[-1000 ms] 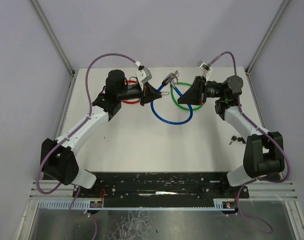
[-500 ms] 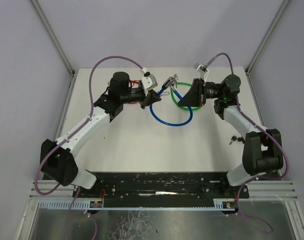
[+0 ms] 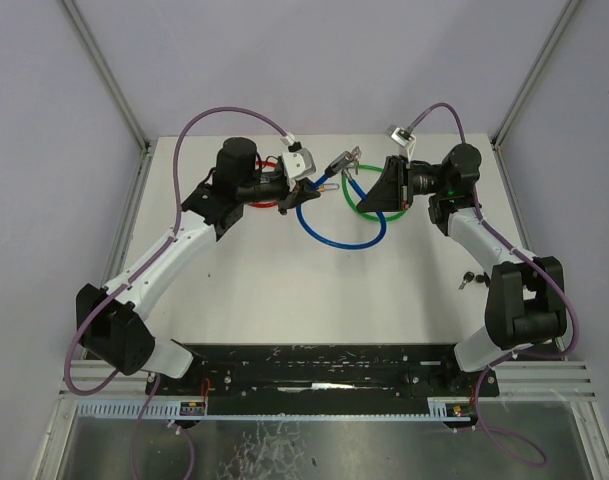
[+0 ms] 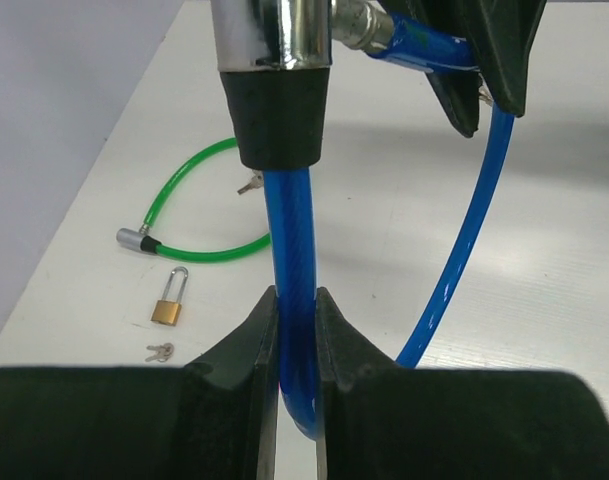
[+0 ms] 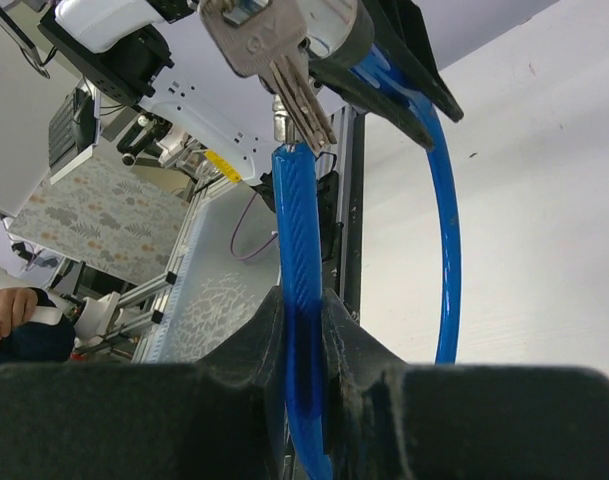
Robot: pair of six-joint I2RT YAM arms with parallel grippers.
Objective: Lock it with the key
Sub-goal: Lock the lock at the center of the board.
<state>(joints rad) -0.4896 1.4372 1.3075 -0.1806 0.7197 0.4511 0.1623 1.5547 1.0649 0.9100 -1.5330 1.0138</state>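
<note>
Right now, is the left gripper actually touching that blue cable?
Touching. The left wrist view shows the left gripper closed on the blue cable, pressing against it from both sides with no gap visible.

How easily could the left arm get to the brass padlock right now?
Probably not easily: the left pincer is shut on the blue cable, and the brass padlock lies apart, beside the green cable. It would need to let go first.

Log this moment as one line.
left gripper: shut on blue cable | right gripper: shut on blue cable | lock barrel: held above table, key in it | green cable, padlock: lying on table
</note>
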